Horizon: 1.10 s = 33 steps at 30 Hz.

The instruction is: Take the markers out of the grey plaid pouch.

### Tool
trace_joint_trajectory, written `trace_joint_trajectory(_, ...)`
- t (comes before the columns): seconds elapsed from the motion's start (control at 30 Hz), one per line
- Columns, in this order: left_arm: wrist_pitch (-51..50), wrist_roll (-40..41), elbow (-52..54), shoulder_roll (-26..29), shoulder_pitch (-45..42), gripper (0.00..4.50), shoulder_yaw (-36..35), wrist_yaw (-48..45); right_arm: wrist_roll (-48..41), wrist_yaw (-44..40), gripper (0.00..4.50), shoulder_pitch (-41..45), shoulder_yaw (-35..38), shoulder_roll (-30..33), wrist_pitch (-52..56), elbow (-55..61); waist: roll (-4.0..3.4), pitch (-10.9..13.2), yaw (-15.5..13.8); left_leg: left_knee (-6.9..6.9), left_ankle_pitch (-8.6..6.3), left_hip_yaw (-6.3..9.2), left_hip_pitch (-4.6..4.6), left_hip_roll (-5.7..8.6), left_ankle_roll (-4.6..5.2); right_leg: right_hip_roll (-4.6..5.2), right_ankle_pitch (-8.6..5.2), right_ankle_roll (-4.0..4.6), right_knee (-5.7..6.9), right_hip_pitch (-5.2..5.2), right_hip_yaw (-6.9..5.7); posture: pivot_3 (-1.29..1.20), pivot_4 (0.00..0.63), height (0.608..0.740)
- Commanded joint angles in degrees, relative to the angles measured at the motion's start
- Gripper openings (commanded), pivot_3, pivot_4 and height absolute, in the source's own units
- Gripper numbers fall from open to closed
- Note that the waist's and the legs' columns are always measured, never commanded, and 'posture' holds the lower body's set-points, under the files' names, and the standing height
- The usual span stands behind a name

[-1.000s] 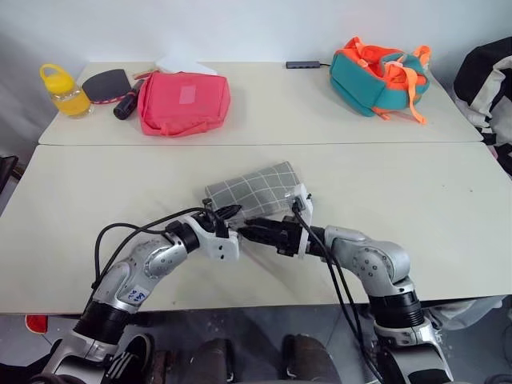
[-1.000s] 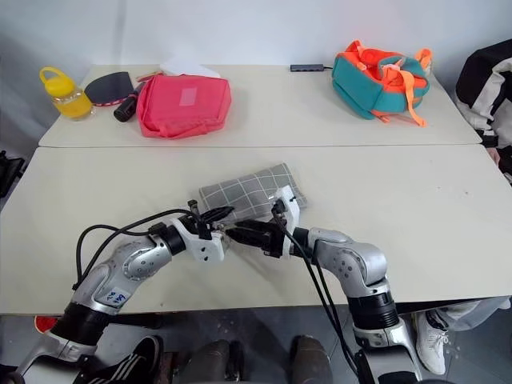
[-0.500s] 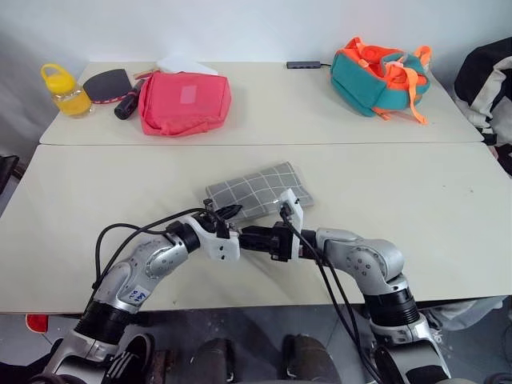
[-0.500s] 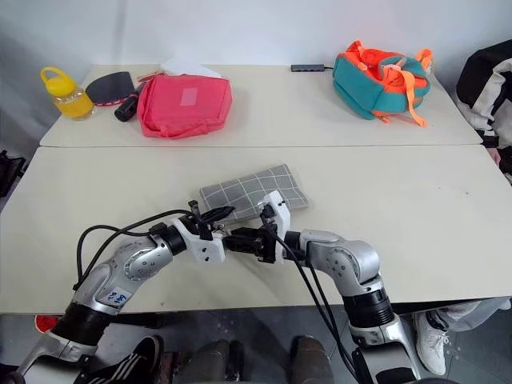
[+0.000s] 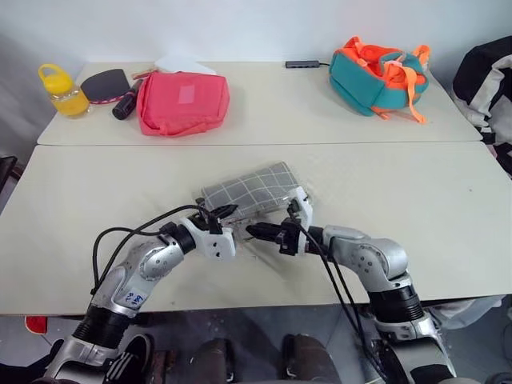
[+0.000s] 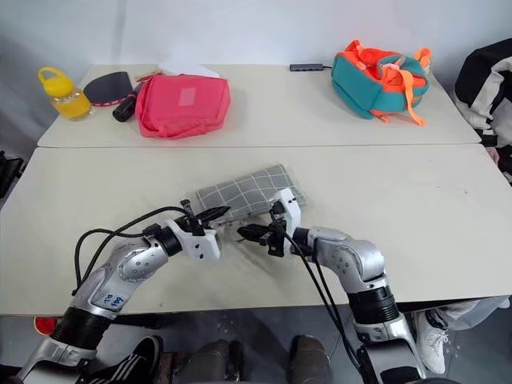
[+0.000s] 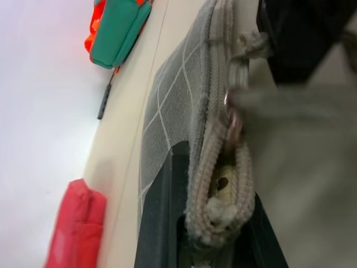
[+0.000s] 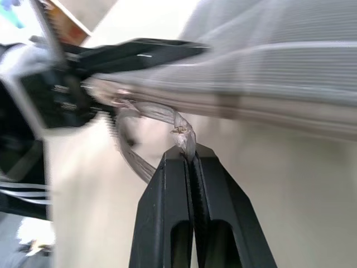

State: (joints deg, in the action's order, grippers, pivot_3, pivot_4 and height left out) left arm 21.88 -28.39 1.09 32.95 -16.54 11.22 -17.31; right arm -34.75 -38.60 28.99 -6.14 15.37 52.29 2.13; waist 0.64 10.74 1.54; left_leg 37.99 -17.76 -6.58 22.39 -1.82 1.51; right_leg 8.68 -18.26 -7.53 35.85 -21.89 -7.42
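Note:
The grey plaid pouch lies slanted on the near table, between my two hands. My left gripper is shut on the pouch's near-left end, and in the left wrist view its fingers clamp the thick zipper edge. My right gripper sits just beside it, pointing left. In the right wrist view that gripper is shut on the thin silvery zipper pull. The markers are hidden inside the pouch.
The far table holds a pink-red bag, a teal-orange backpack, a yellow bottle, a paddle, a dark cylinder and a small grey hub. A black-and-white bag or garment shows at the right edge.
My right gripper's fingers have closed onto the zipper pull and the hand has shifted slightly to the right. The left gripper has kept its grip on the pouch's end.

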Motion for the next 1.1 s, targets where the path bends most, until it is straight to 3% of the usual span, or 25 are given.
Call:
trace_joint_trajectory(0.03,0.8,5.0,0.3,-0.1,0.9,0.00,-1.6,-1.5,1.5,-1.0,0.03,1.8,1.8,1.1,-3.8,-1.6,0.00,0.0,0.0,0.00,0.00,-0.01,0.00,0.00,0.00,0.00,0.00,0.00,0.00,0.00,0.00,0.00,0.150,0.740)
trace_joint_trajectory(0.23,0.7,7.5,0.8,1.0,2.3,0.00,-3.2,-3.0,2.5,-3.1,0.03,3.0,3.1,4.6,-5.8,-3.1,0.00,0.0,0.0,0.00,0.00,-0.04,0.02,0.00,0.00,0.00,0.00,0.00,0.00,-0.02,0.00,0.00,0.150,0.740)
trace_joint_trajectory(0.5,1.1,13.9,0.5,3.2,5.0,0.00,-6.3,-6.2,5.3,-8.2,0.03,4.9,6.7,14.8,-10.3,-10.5,0.00,0.0,-0.1,0.03,-0.01,-0.06,0.01,0.00,0.01,0.02,0.00,0.00,-0.03,-0.01,0.01,0.00,0.150,0.740)
trace_joint_trajectory(0.83,-1.5,17.6,1.5,0.8,4.6,0.00,-7.0,-7.8,8.1,-9.4,0.03,3.9,6.3,15.2,-14.8,-10.7,0.00,0.0,0.0,0.01,0.00,-0.17,0.02,-0.02,0.01,0.00,0.00,0.00,-0.02,-0.06,0.05,0.00,0.150,0.740)
trace_joint_trajectory(0.93,-1.7,17.8,1.5,0.8,4.7,0.00,-7.1,-8.1,7.5,-11.8,0.68,3.0,6.7,16.5,-14.3,-10.4,0.00,0.0,-0.2,0.02,0.00,-0.16,0.02,-0.01,0.01,0.00,0.00,0.00,-0.02,-0.05,0.05,0.00,0.150,0.740)
trace_joint_trajectory(1.1,-5.1,21.3,2.0,0.0,4.2,0.00,-7.7,-9.9,7.4,-15.0,2.40,2.2,8.2,20.9,-15.1,-7.2,-0.01,0.0,-0.2,0.04,0.00,-0.16,0.02,0.00,0.01,0.01,0.00,0.00,-0.03,-0.04,0.05,0.00,0.150,0.740)
